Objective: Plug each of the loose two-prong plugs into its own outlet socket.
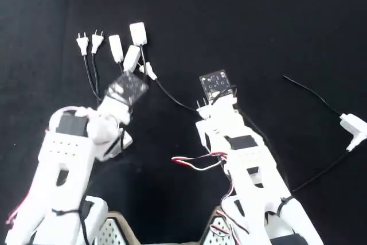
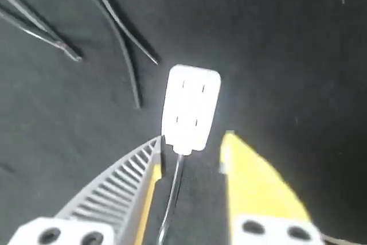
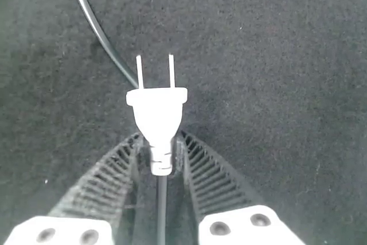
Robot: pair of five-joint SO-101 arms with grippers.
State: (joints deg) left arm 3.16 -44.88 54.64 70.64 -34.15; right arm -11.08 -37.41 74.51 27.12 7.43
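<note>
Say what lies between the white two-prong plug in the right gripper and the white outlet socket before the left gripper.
High view: only bare black cloth, between the white plug in the right gripper and the white socket.

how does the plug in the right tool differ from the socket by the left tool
The plug has two bare prongs; the socket shows slots in a flat face. The plug is rounded and narrows to a neck; the socket is a boxy block. The plug is clamped in the right tool; the socket sits at the left tool's tip, grip unclear. Both are white on thin cords.
</note>
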